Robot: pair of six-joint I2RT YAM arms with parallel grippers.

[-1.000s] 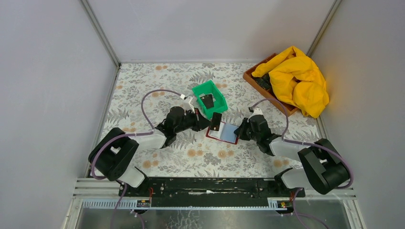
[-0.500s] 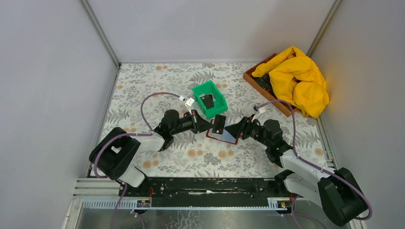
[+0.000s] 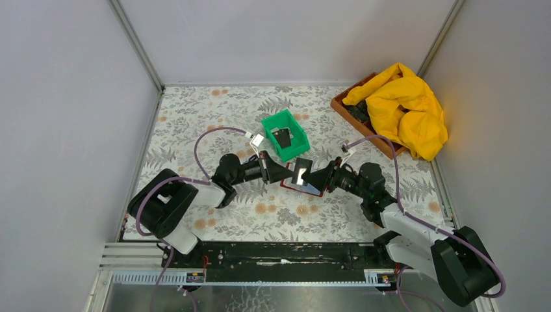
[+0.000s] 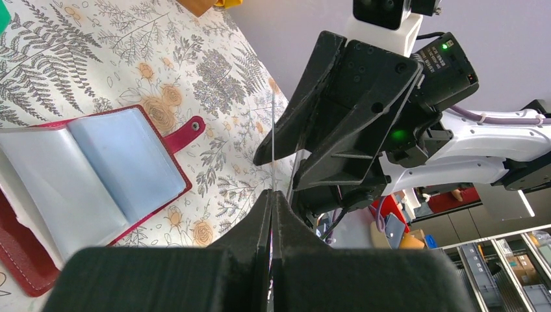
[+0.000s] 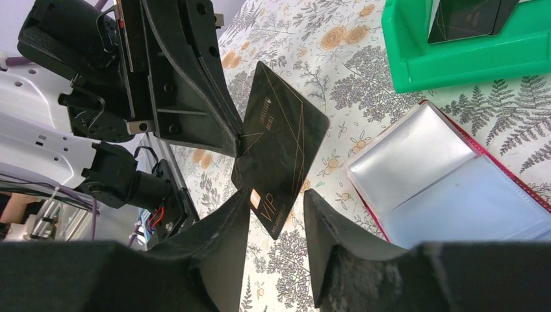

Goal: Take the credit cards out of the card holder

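Note:
A black credit card (image 5: 279, 143) marked VIP hangs in the air, pinched at one edge by my left gripper (image 3: 289, 172), which is shut on it. In the left wrist view the card (image 4: 273, 153) shows edge-on as a thin line between the closed left gripper (image 4: 273, 195) tips. My right gripper (image 5: 276, 208) stands open, one finger on each side of the card's lower corner. The dark red card holder (image 3: 313, 188) lies open on the table below, its pale blue sleeves (image 4: 123, 162) facing up; it is also visible in the right wrist view (image 5: 442, 182).
A green bin (image 3: 295, 149) stands just behind the grippers with another black card (image 5: 464, 16) in it. A brown tray (image 3: 344, 104) holding a yellow cloth (image 3: 406, 107) sits at the back right. White walls enclose the floral table.
My right gripper has left the card holder's right edge, opened, and swung left to straddle the card. The left gripper has lifted the card slightly and tilted it.

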